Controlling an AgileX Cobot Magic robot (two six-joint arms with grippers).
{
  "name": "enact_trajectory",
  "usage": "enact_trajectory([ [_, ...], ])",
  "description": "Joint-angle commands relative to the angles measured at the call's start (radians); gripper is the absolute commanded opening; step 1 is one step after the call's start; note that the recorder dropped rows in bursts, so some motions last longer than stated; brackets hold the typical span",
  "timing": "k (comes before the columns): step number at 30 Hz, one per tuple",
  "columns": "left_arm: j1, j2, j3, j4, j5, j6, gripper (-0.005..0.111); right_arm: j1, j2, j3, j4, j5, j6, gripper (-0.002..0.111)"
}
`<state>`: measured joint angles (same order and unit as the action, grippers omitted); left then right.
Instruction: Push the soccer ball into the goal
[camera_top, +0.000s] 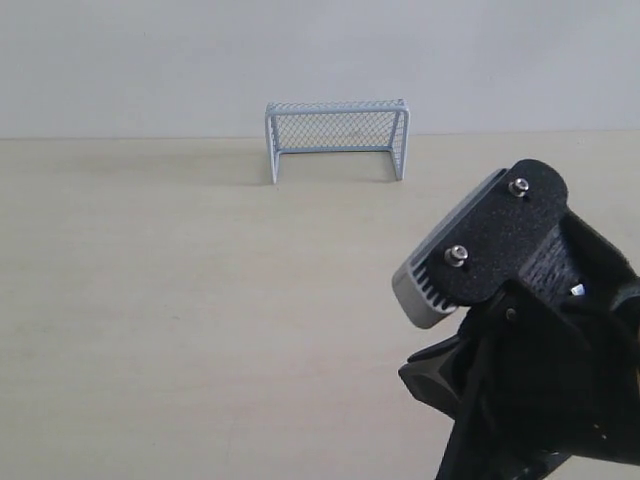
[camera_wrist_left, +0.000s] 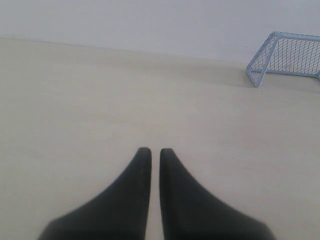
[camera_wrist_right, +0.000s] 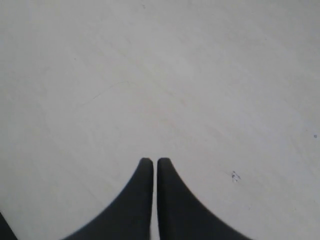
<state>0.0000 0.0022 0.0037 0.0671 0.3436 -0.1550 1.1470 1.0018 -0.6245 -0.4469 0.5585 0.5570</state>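
The goal (camera_top: 335, 127) stands upright — right hand (camera_wrist_right: 154, 161) closed.

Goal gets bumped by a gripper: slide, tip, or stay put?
Probably slides: the goal looks like thin frame and open mesh, so likely light, and nothing visible fixes it to the smooth table. Tipping seems less likely, since its base runs back behind the posts. The mesh may dent.

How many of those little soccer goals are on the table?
1. The goal stands at the far edge of the table by the wall. The right gripper, close to the exterior camera, could hide another.
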Motion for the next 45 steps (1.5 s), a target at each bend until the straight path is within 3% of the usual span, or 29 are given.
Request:
enact_trajectory([
  [1, 0.002, -0.002, -0.004, -0.005, -0.004, -0.010, 0.006, 0.005, -0.004, 0.008, -0.009, -0.008, 0.005, 0.000],
  [26, 0.002, -0.002, -0.004, -0.005, -0.004, -0.010, 0.006, -0.010, -0.006, 0.008, -0.086, -0.129, 0.021, 0.000],
  [39, 0.002, -0.002, -0.004, -0.005, -0.004, -0.010, 0.006, -0.454, -0.206, 0.008, -0.090, -0.188, 0.265, 0.000],
  [45, 0.002, -0.002, -0.004, -0.005, -0.004, -0.010, 0.006, -0.654, -0.391, 0.111, -0.119, -0.220, 0.271, 0.000],
])
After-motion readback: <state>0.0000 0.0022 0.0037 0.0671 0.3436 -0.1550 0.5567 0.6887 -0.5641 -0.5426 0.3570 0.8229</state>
